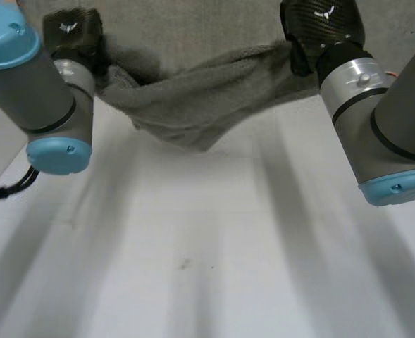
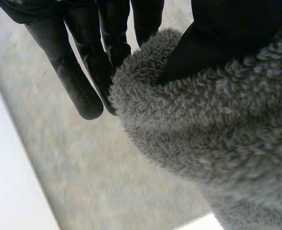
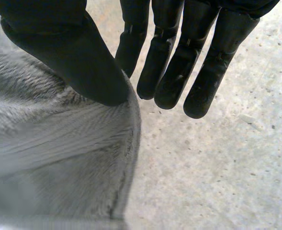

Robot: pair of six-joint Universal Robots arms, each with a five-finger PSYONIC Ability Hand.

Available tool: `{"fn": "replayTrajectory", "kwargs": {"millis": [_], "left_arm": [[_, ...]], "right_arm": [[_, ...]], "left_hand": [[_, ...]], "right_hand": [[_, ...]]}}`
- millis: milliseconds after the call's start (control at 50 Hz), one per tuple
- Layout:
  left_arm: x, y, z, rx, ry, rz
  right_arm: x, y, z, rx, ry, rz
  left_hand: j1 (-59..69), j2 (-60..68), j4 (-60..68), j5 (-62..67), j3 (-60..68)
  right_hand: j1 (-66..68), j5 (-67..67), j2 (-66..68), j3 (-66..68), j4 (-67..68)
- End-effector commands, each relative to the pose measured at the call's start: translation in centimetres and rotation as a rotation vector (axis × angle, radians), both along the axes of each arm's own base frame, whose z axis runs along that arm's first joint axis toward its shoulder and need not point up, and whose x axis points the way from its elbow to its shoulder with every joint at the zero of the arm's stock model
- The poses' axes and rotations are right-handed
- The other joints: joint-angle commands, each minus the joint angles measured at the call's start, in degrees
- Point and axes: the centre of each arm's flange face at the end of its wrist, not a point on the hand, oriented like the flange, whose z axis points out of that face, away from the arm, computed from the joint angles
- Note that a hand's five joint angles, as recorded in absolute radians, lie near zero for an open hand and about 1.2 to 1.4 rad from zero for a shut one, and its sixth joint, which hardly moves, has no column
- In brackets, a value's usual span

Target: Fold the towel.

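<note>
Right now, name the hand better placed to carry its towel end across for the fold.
Left, probably: the left hand pinches a thick bunch of the towel, while the right hand pinches only its thin edge.

The towel (image 1: 193, 105) is thick grey terry cloth, looped and rough by the left hand (image 2: 78, 81), flatter and brushed by the right hand (image 3: 169, 62). Both hands are black, smooth, faintly shiny plastic. The worktop (image 1: 193, 246) is white, smooth, matt; the surface (image 3: 217, 158) beyond looks like speckled rough concrete.
</note>
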Motion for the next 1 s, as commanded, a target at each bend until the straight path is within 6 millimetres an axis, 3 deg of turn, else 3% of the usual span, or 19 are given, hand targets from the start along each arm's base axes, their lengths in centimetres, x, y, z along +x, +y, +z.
{"fn": "replayTrajectory", "kwargs": {"millis": [20, 40, 60, 80, 100, 180, 200, 220, 240, 260, 280, 360, 400, 460, 540, 680, 780, 880, 1000], "left_arm": [[3.1, 5.4, -8.5, 0.378, 0.010, 0.040], [3.1, 5.4, -8.5, 0.378, 0.009, 0.040], [3.8, 6.8, -10.5, 0.458, 0.006, 0.046], [4.4, 8.2, -12.4, 0.530, 0.004, 0.054], [4.4, 8.2, -12.4, 0.531, 0.004, 0.054], [6.2, 11.7, -16.4, 0.704, -0.016, 0.085], [6.2, 11.7, -16.4, 0.705, -0.016, 0.085], [6.6, 12.5, -17.1, 0.747, -0.025, 0.094], [6.9, 13.1, -17.3, 0.775, -0.034, 0.099], [6.9, 13.1, -17.3, 0.775, -0.034, 0.099], [7.1, 13.4, -17.1, 0.791, -0.045, 0.101], [6.7, 13.6, -15.0, 0.753, -0.030, 0.077], [6.0, 13.0, -11.9, 0.650, 0.010, 0.032], [4.7, 12.3, -10.0, 0.579, 0.034, -0.044], [3.4, 11.6, -9.1, 0.536, 0.013, -0.130], [-0.5, 11.3, -11.7, 0.537, -0.205, -0.354], [-3.6, 11.0, -15.1, 0.496, -0.452, -0.468], [-5.4, 10.5, -17.5, 0.476, -0.550, -0.520], [-7.0, 9.2, -18.4, 0.480, -0.570, -0.555]], "right_arm": [[-0.3, 1.6, -5.9, 0.213, 0.170, 0.027], [-0.5, 2.3, -8.1, 0.302, 0.253, 0.042], [-0.7, 3.3, -10.6, 0.399, 0.347, 0.063], [-0.7, 3.3, -10.6, 0.400, 0.348, 0.063], [-1.1, 4.5, -12.8, 0.486, 0.440, 0.086], [-2.0, 6.2, -15.8, 0.600, 0.585, 0.109], [-2.4, 6.5, -16.7, 0.623, 0.622, 0.111], [-2.7, 6.7, -17.3, 0.630, 0.649, 0.111], [-2.7, 6.7, -17.3, 0.630, 0.649, 0.111], [-2.9, 6.7, -17.5, 0.633, 0.654, 0.109], [-2.9, 6.7, -17.5, 0.633, 0.654, 0.108], [-3.9, 5.5, -17.1, 0.626, 0.627, 0.068], [-4.0, 5.3, -17.0, 0.624, 0.620, 0.060], [-4.1, 5.3, -16.7, 0.608, 0.608, 0.053], [-4.4, 5.7, -17.5, 0.623, 0.614, 0.052], [-4.9, 5.7, -18.2, 0.630, 0.613, 0.040], [-4.9, 5.7, -18.2, 0.623, 0.613, 0.040], [-5.2, 5.4, -18.1, 0.620, 0.615, 0.030], [-5.4, 5.3, -18.3, 0.628, 0.615, 0.024]], "left_hand": [[14.2, 10.6, 10.3, 11.9, 10.6], [14.2, 10.6, 10.3, 11.9, 10.6], [14.2, 10.6, 10.3, 11.9, 10.6], [14.2, 10.6, 10.3, 11.9, 10.6], [14.2, 10.6, 10.3, 11.9, 10.6], [10.3, 6.6, 6.4, 7.9, 6.6], [10.2, 6.6, 6.3, 7.9, 6.6], [-8.8, -12.4, -12.7, -11.1, -12.4], [-34.8, -38.4, -38.7, -37.1, -38.4], [-35.0, -38.7, -38.9, -37.4, -38.7], [-55.8, -59.4, -59.7, -58.1, -59.4], [-55.7, -59.4, -59.6, -58.0, -59.4], [-55.5, -59.2, -59.5, -57.9, -59.2], [-55.0, -58.7, -59.0, -57.4, -58.7], [-54.0, -57.7, -57.9, -56.4, -57.7], [-52.5, -56.2, -56.4, -54.8, -56.2], [-52.2, -55.9, -56.1, -54.5, -55.9], [-52.0, -55.7, -55.9, -54.3, -55.7], [-46.2, -49.8, -50.1, -48.5, -49.8]], "right_hand": [[24.4, 14.3, 12.8, 12.5, 11.9], [24.4, 14.3, 12.8, 12.5, 11.9], [24.4, 14.3, 12.8, 12.5, 11.9], [24.4, 14.3, 12.8, 12.5, 11.9], [24.4, 14.3, 12.8, 12.5, 11.9], [24.4, 14.3, 12.8, 12.5, 11.9], [24.4, 14.3, 12.8, 12.5, 11.9], [24.4, 14.3, 12.8, 12.5, 11.9], [24.4, 14.3, 12.8, 12.5, 11.9], [24.4, 14.3, 12.8, 12.5, 11.9], [24.4, 14.3, 12.8, 12.5, 11.9], [24.4, 14.3, 12.8, 12.5, 11.9], [24.4, 14.3, 12.8, 12.5, 11.9], [24.4, 14.3, 12.8, 12.5, 11.9], [24.4, 14.3, 12.8, 12.5, 11.9], [24.4, 14.3, 12.8, 12.5, 11.9], [24.4, 14.3, 12.8, 12.5, 11.9], [24.4, 14.3, 12.8, 12.5, 11.9], [24.4, 14.3, 12.8, 12.5, 11.9]]}}
